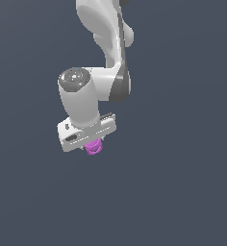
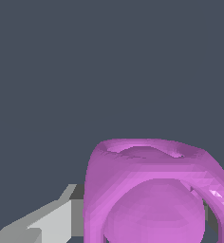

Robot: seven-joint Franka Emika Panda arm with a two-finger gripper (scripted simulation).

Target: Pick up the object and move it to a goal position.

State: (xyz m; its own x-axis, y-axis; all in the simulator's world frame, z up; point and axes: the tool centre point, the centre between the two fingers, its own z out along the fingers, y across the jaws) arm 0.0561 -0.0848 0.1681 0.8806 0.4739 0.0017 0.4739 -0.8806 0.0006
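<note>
One white arm (image 1: 103, 53) is recorded in the exterior view against a plain dark grey-blue ground. The gripper (image 1: 92, 145) is pointed downward, and the object (image 1: 93, 147), a small magenta-purple lump, is seen protruding directly beneath the gripper body, in contact with it and much narrower than it. The fingers are largely hidden there. No supporting surface is distinguished beneath the object.

In the wrist view, the object (image 2: 154, 192) is seen close up, with a ring-like rim and a rounded bulge. A grey finger (image 2: 47, 220) is pressed against one flank. The gripper is judged clamped on the object.
</note>
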